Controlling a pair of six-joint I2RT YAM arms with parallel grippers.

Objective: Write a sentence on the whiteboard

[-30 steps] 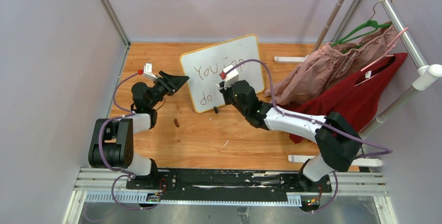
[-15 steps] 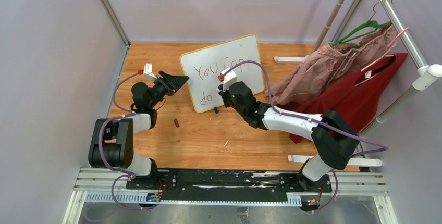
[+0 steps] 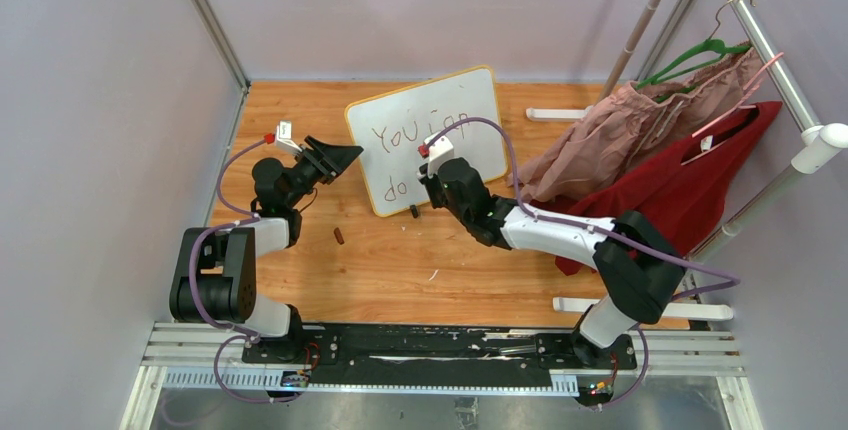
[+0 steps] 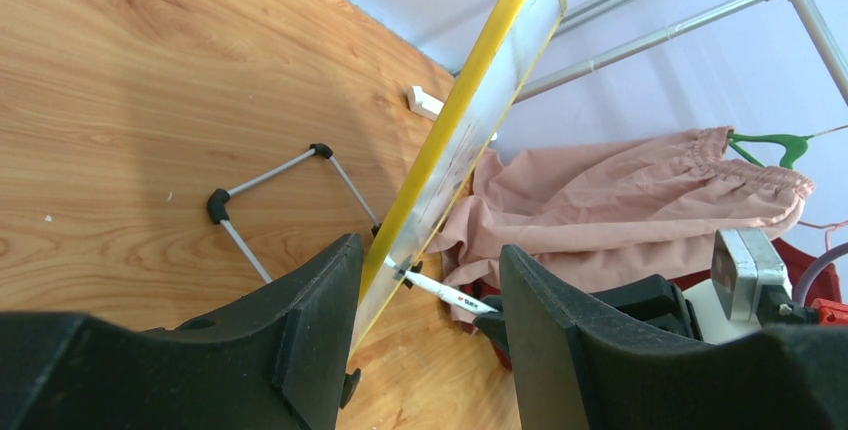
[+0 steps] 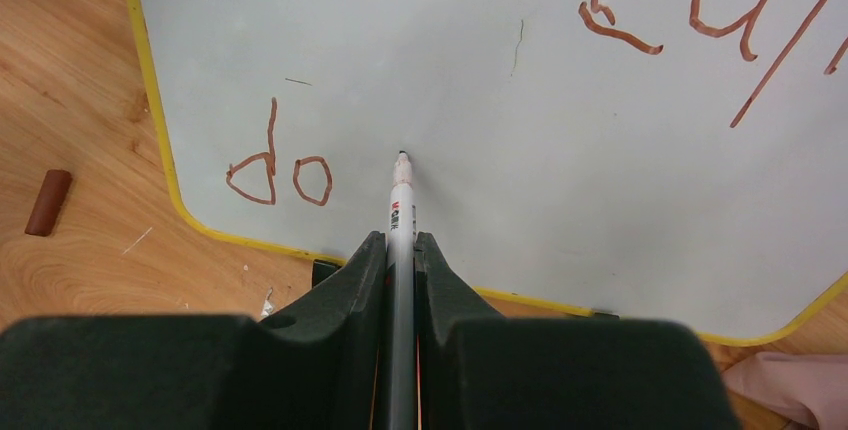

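The whiteboard [image 3: 455, 100], yellow-framed, stands tilted on the wooden floor. The sentence [image 3: 392, 137] on it is in reddish-brown marker and reads "You can" on the upper line and "do" [image 5: 272, 165] on the lower line. My right gripper [image 3: 432, 176] is shut on a white marker [image 5: 401, 205]. The marker's tip touches the board just right of "do". My left gripper [image 3: 341, 155] is open at the board's left edge. In the left wrist view the yellow edge [image 4: 470, 100] runs between the open jaws [image 4: 430, 250], close to the left finger.
A brown marker cap [image 3: 339, 236] lies on the floor near the board's lower left corner. The board's wire stand [image 4: 270, 200] sits behind it. A rack with pink [image 3: 640, 125] and red [image 3: 700, 190] garments stands at the right, with white feet [image 3: 555, 113].
My right gripper has shifted slightly left and down along the board with the marker. The left arm has not moved.
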